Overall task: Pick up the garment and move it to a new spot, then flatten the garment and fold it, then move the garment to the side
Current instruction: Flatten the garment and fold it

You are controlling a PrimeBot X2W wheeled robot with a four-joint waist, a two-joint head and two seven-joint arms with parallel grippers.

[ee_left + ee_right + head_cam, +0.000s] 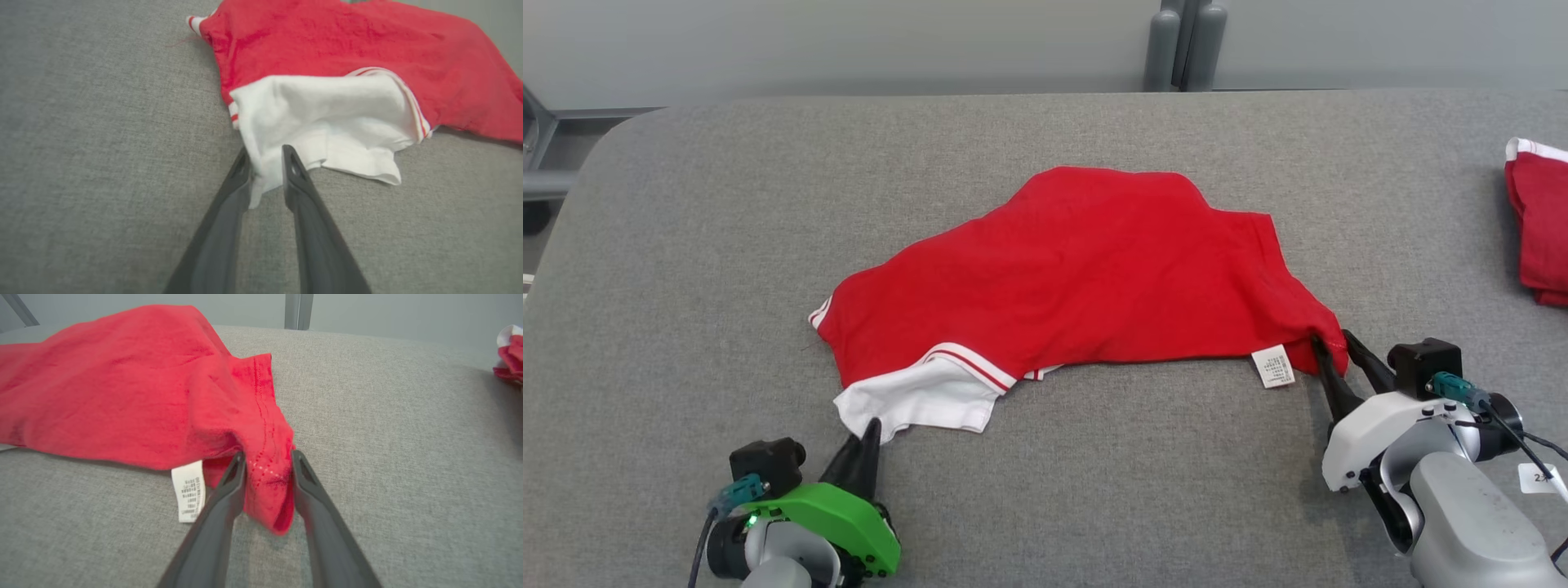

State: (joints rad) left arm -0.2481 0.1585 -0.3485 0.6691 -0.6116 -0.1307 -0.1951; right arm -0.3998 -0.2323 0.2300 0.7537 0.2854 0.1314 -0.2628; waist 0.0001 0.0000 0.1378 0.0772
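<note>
Left wrist view: the left gripper (265, 152) pinches a white corner of the garment (1078, 269). In the right wrist view, the right gripper (267, 455) clamps a bunched red hem corner beside one white care label (188, 490). The garment, one red shirt with white trim, lies rumpled mid-table on grey, coarse-woven padding (1094, 490). One second red-and-white bundle (1539, 220) sits at the right edge. Behind are a pale grey wall and rounded grey posts (1184, 45).
</note>
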